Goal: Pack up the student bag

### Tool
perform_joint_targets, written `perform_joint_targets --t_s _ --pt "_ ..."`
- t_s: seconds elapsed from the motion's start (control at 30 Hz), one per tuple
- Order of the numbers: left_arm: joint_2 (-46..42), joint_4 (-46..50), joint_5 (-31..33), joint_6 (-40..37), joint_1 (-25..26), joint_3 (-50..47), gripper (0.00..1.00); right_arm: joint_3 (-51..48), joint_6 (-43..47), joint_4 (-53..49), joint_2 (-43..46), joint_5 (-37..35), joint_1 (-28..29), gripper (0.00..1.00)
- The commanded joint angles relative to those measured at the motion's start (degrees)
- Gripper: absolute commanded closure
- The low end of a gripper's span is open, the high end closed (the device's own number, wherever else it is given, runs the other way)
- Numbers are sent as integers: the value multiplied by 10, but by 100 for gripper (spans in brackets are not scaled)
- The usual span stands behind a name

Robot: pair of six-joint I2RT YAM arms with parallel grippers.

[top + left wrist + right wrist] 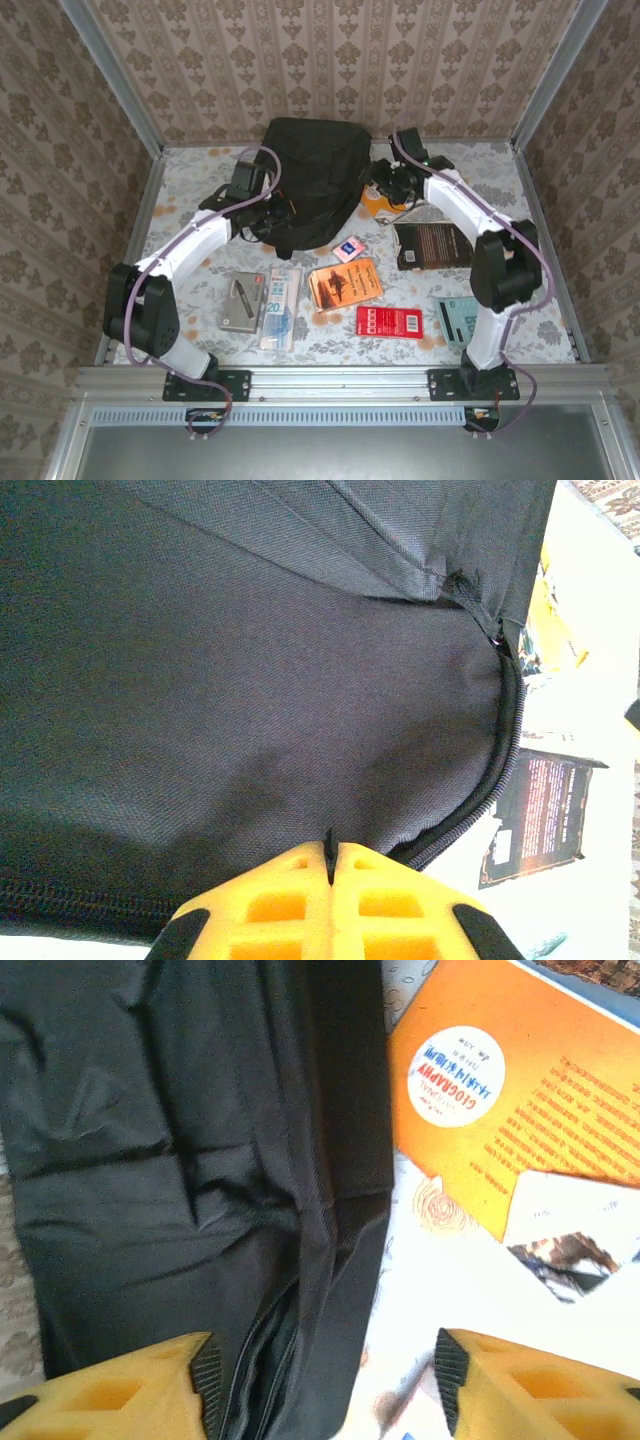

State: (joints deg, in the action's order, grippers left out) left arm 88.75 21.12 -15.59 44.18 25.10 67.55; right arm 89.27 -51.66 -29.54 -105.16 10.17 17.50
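The student bag (305,180), a large black fabric backpack, lies at the back middle of the table. My left gripper (262,207) is at its lower left side. In the left wrist view its yellow fingertips (330,848) are shut, pinching a thin black sliver of the bag's fabric (250,700), with the zipper (500,760) curving off to the right. My right gripper (385,182) is at the bag's right edge. In the right wrist view it (328,1370) stands open astride that edge, one finger (150,1390) over the black fabric (180,1160) and a zipper gap, the other over the table.
An orange geography book (520,1110) lies just right of the bag. In front of the bag lie a dark book (432,244), an orange book (344,283), a red box (389,321), a pink card (349,249), a grey case (243,300) and a teal item (458,318). Papered walls close the table in.
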Motion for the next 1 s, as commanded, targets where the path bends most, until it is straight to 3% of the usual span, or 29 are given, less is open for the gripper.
perform_joint_targets --t_s 0.0,0.13,0.43,0.73,0.97 --pt "0 -25 -15 13 6 22 100 -55 -91 18 38 -2 33 31" --pt "-14 -23 -9 9 6 10 100 -116 -165 113 40 37 75 30" --pt "-53 -14 10 -1 3 -23 100 -97 -203 184 -17 29 128 29" --pt "-85 -17 17 3 -18 -58 100 -117 -219 219 -30 -1 128 40" --pt "-81 -20 21 4 -22 -59 100 -121 -201 218 -38 -1 129 81"
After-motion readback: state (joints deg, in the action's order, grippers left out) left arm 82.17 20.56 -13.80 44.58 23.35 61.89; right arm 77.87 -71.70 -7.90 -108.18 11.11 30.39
